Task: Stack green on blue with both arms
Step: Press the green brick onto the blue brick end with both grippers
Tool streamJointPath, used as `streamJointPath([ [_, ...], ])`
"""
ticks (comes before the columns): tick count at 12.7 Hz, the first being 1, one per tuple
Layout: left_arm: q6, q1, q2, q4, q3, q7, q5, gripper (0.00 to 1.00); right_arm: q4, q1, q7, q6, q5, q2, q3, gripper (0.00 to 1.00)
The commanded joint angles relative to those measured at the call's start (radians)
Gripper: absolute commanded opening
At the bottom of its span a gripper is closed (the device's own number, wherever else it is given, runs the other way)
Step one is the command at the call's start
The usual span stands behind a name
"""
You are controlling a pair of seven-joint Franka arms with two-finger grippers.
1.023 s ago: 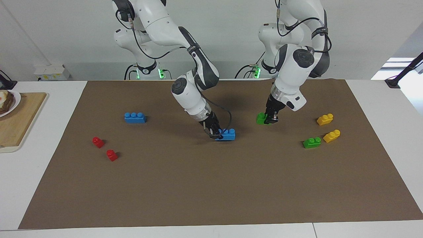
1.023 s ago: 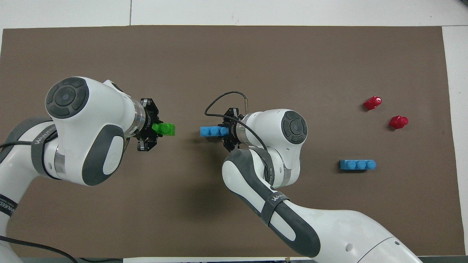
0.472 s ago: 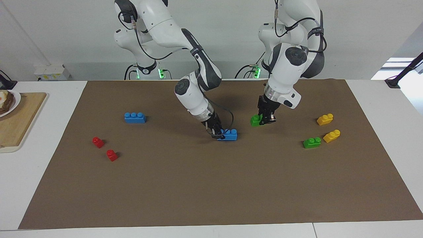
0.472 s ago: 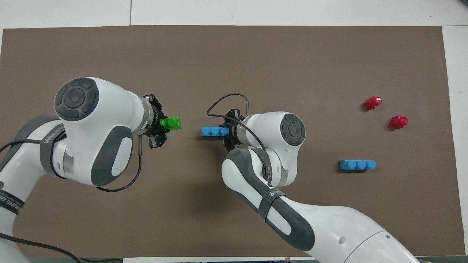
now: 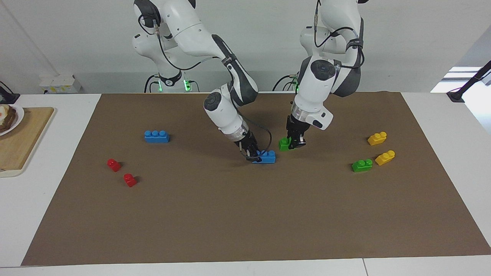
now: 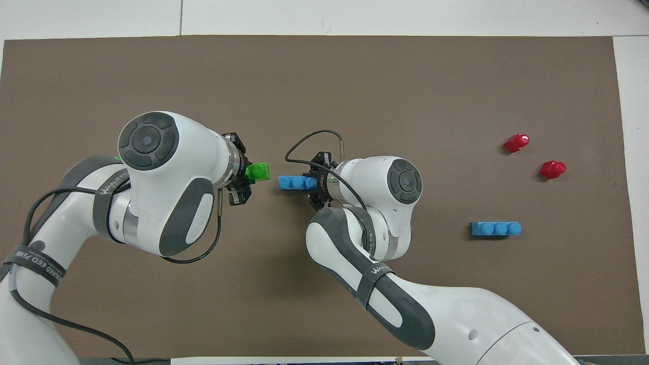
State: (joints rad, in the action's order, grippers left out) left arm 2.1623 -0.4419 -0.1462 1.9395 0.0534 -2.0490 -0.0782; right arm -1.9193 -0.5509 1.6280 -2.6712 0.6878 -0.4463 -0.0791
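**Green brick held just beside the gripped blue brick**

Facing view. We see a white table (image 5: 57,214) covered by a matte brown mat (image 5: 245,214), with a plain pale wall above it. At the right arm's end of the table sits a wooden cutting board (image 5: 23,142) with a plate (image 5: 15,119) on it. The right gripper (image 5: 253,154) is clamped on one end of a glossy blue three-stud brick (image 5: 265,156) that rests on the mat. The left gripper (image 5: 295,143) is closed on a green two-stud brick (image 5: 284,144), raised well above the mat, just beside the blue brick and apart from it. A second blue three-stud brick (image 5: 156,136) lies toward the right arm's end, with two small red one-stud bricks (image 5: 114,164) (image 5: 130,179) farther from the robots than it. Toward the left arm's end lie another green two-stud brick (image 5: 362,165) and two yellow two-stud bricks (image 5: 377,138) (image 5: 385,157).

Overhead view. We note the mat (image 6: 324,76) is smooth, with white table (image 6: 405,15) showing past its edge. The left gripper (image 6: 243,175) holds the green brick (image 6: 258,171) with a narrow gap to the blue brick (image 6: 296,182) in the right gripper (image 6: 317,182); both bricks lie in one line, studs up. The spare blue brick (image 6: 496,228) and the red bricks (image 6: 516,143) (image 6: 552,169) lie toward the right arm's end.
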Motion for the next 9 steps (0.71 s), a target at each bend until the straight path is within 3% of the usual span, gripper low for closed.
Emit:
streamJointPath([
  [1, 0.001, -0.072, -0.042, -0.03, -0.012, -0.022, 0.023, 0.0, -0.02, -0.009, -0.045, -0.027, 0.039, -0.006, 0.001, 0.0],
  [9, 0.073, -0.1, -0.122, -0.039, -0.014, -0.073, 0.026, 0.0, -0.029, -0.008, -0.045, -0.047, 0.042, -0.005, 0.001, 0.0],
])
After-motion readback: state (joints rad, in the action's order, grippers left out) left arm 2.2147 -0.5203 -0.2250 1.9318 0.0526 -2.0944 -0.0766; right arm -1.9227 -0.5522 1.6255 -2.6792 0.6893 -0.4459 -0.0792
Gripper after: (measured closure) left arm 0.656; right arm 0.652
